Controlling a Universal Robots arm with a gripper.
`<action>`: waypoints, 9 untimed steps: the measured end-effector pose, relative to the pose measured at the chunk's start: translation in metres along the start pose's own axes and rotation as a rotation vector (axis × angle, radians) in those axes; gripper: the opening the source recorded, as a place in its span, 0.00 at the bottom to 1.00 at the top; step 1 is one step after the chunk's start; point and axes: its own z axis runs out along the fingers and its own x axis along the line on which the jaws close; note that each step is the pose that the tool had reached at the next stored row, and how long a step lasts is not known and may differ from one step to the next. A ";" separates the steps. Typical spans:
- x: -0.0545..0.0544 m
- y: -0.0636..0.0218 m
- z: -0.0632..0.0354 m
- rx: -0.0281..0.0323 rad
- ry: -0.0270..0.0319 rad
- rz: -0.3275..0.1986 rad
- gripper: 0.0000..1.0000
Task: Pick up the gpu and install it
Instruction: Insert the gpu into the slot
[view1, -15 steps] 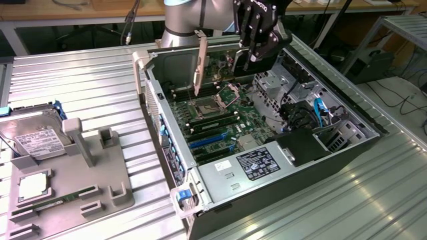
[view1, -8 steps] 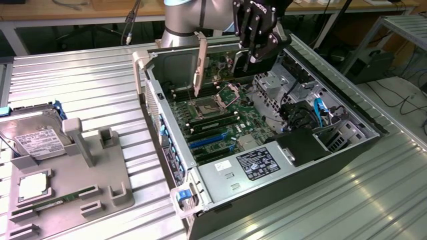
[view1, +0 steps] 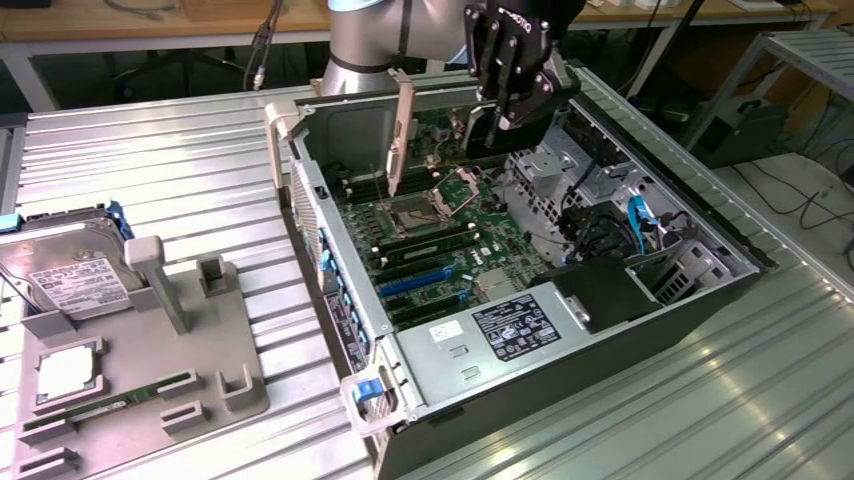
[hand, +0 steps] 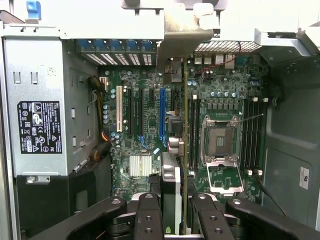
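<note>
My gripper (view1: 509, 118) hangs over the open computer case (view1: 694, 235) and is shut on the gpu (view1: 435, 128). The gpu is held on edge above the motherboard (view1: 441, 245), with its metal end bracket (view1: 399, 135) toward the case's rear wall. In the wrist view the gpu (hand: 184, 120) runs edge-on from between my gripper (hand: 173, 216) fingers (hand: 148, 215) up to the bracket (hand: 176, 35) at the rear slot openings. It lies between the blue expansion slot (hand: 162, 112) and the processor socket (hand: 220, 145). Whether it touches a slot I cannot tell.
A grey power supply (view1: 514, 325) fills the case's near end. On the exterior view's left, a grey fixture (view1: 147, 370) holds a silver hard drive (view1: 74, 280), a processor (view1: 67, 372) and a memory stick (view1: 94, 410). Ribbed metal table (view1: 174, 160) surrounds the case.
</note>
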 end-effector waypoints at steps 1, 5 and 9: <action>0.000 0.0000 0.0007 0.0000 0.0000 0.000 0.28; 0.000 0.0002 0.0055 0.0000 -0.0001 0.000 0.28; 0.000 0.0004 0.0115 0.0000 0.0000 0.000 0.28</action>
